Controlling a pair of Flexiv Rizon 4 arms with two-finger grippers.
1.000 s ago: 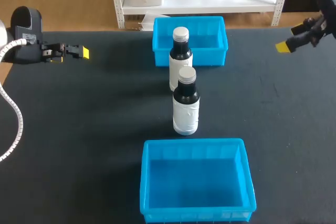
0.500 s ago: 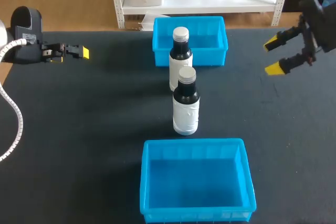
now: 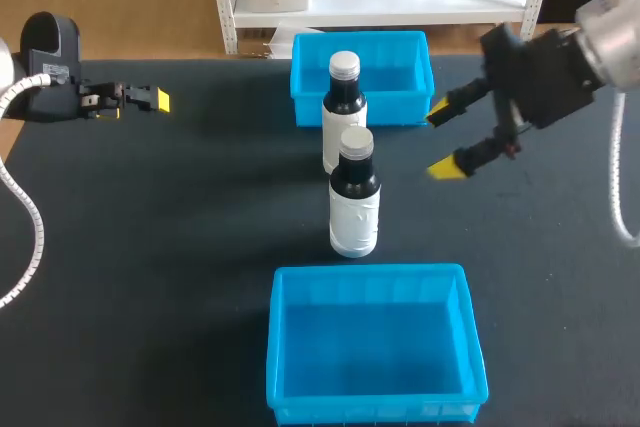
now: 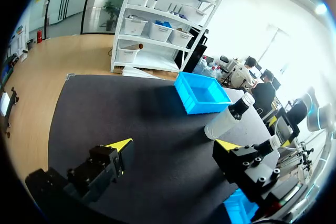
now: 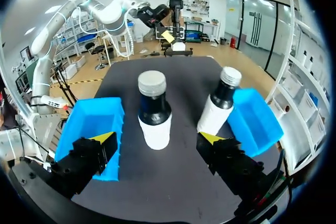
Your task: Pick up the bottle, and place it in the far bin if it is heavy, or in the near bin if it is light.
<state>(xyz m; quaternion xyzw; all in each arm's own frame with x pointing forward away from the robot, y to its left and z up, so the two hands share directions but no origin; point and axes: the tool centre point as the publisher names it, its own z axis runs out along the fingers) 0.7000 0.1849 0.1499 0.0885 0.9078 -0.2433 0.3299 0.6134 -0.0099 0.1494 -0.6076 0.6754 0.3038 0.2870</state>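
Near bottle [image 3: 354,209] and far bottle [image 3: 343,112] stand between far bin [image 3: 400,112] and near bin [image 3: 370,272]. Right gripper [image 3: 443,140], left gripper [image 4: 174,144]: fingers spread, unladen.

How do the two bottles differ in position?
The far bottle stands close in front of the far bin; the near bottle stands close to the near bin. The near bottle is straight ahead of the open right end effector; the far bottle is off to one side. Both are upright, grey-capped, white-labelled.
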